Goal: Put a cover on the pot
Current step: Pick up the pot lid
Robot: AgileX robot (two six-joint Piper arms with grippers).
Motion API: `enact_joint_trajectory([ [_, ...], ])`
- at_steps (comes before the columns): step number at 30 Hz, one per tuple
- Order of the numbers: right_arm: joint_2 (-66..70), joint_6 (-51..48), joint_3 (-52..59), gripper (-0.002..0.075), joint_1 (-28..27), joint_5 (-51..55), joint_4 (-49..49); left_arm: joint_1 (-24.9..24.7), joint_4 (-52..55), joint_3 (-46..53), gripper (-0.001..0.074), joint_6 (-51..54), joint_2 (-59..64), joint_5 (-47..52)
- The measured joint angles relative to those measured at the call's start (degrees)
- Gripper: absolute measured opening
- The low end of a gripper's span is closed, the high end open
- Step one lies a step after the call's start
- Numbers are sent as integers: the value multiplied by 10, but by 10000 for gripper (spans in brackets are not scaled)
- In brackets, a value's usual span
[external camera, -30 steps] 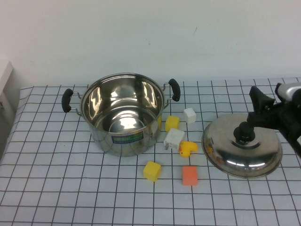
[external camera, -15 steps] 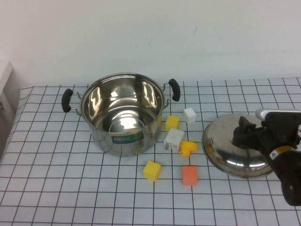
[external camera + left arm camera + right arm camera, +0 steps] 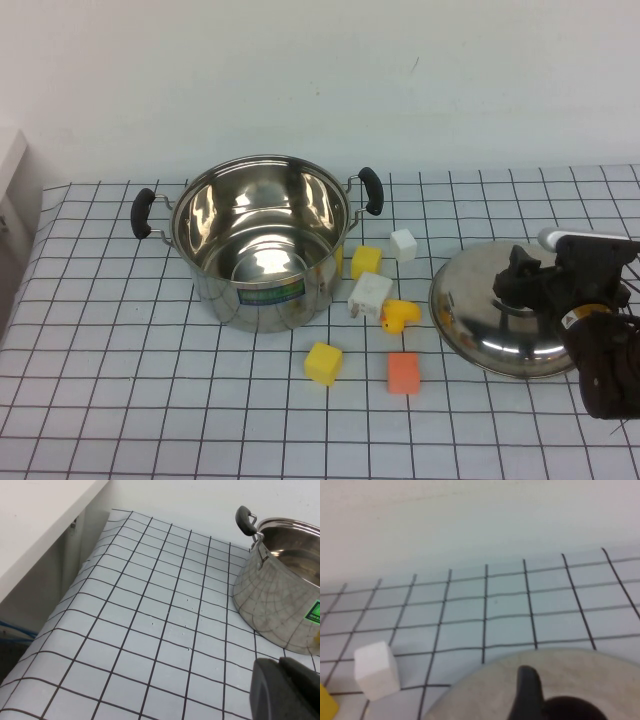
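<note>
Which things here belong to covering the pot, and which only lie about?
For the job: shiny steel stockpot; domed steel lid with black knob; right gripper at the knob.

Lying about: yellow cubes, white cube, orange cube, parked left gripper.

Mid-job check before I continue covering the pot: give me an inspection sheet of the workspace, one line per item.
Surface: white grid-patterned cloth over the table.
Job's things: pot upright, open, uncovered; domed lid lying on the cloth to the pot's right, apart from it.
Clutter: two yellow blocks, white cube, white plug-like piece, yellow duck, orange block, all between pot and lid.
Grippers: right gripper at the lid's knob; left gripper parked well above the surface.
Cables: blue cable below the table edge.
Surroundings: plain white wall.
</note>
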Motion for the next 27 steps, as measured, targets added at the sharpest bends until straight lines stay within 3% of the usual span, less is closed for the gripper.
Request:
enact_joint_trajectory([
  [23,4,-82,-17,441,-1,96,-6,0,0,0,-3,-2,0,0],
  [27,8,-82,-18,395,-1,102,-8,0,0,0,-3,-2,0,0],
])
